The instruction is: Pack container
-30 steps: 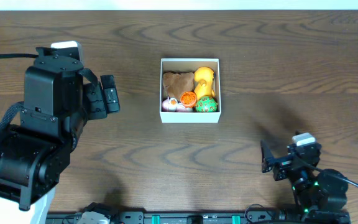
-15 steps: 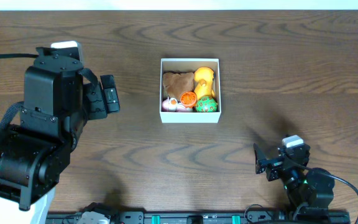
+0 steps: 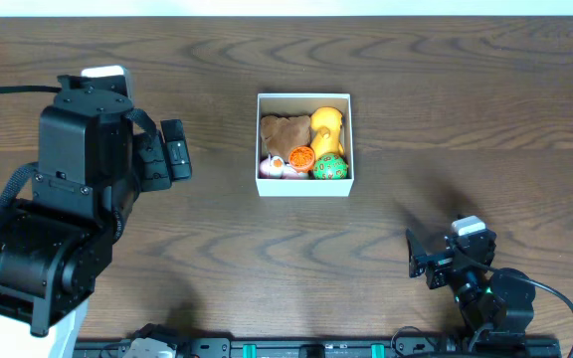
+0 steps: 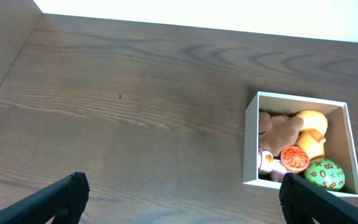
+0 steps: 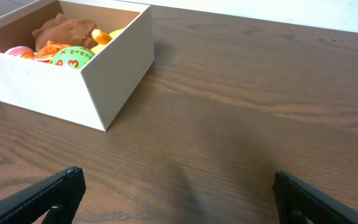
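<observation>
The container (image 3: 303, 186) is a square white box in the middle of the table. It holds a brown plush (image 3: 284, 131), a yellow duck (image 3: 326, 127), an orange round toy (image 3: 300, 157), a green ball (image 3: 330, 166) and a pink-and-white toy (image 3: 272, 166). My left gripper (image 3: 179, 151) is open and empty, well left of the box. My right gripper (image 3: 419, 261) is open and empty, near the front right. The box shows in the left wrist view (image 4: 250, 143) beyond the open left gripper (image 4: 182, 193), and in the right wrist view (image 5: 61, 87) beyond the open right gripper (image 5: 179, 186).
The left arm's bulky black body (image 3: 58, 229) fills the front left. The right arm's base (image 3: 500, 303) sits at the front edge by a black rail (image 3: 306, 348). The dark wooden table (image 3: 446, 119) ends at a white strip at the far side.
The right gripper moved slightly left and toward the front edge, then stopped. The left arm and the container's contents have not moved.
</observation>
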{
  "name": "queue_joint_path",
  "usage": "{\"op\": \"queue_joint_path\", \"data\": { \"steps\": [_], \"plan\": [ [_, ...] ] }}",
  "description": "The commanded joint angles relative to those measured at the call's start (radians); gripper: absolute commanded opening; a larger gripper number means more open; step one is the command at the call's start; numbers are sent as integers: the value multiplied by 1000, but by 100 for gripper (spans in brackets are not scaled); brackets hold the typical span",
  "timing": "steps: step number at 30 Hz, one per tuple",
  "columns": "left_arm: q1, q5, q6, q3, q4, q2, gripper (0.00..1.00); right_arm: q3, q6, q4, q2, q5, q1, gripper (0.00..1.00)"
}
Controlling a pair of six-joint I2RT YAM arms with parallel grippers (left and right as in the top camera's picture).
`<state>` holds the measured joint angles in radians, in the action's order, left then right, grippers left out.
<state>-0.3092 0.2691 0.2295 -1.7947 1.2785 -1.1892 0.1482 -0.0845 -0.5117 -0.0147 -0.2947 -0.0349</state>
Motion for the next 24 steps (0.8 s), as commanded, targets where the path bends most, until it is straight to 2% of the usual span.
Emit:
{"op": "queue_joint_path", "data": {
  "steps": [1, 16, 18, 21, 24],
  "plan": [
    [5, 13, 5, -1, 2, -1, 98, -6, 1, 1, 9, 3, 9, 99],
    [7, 13, 3, 0, 18, 8, 98, -6, 1, 0, 9, 3, 9, 99],
    [26, 13, -29, 12, 18, 31, 98, -6, 1, 0, 9, 3, 9, 99],
    [89, 2, -24, 74, -52, 95, 98, -6, 1, 0, 9, 3, 9, 99],
    [154, -47, -25, 205, -225, 191, 98, -6, 1, 0, 9, 3, 9, 99]
  ]
}}
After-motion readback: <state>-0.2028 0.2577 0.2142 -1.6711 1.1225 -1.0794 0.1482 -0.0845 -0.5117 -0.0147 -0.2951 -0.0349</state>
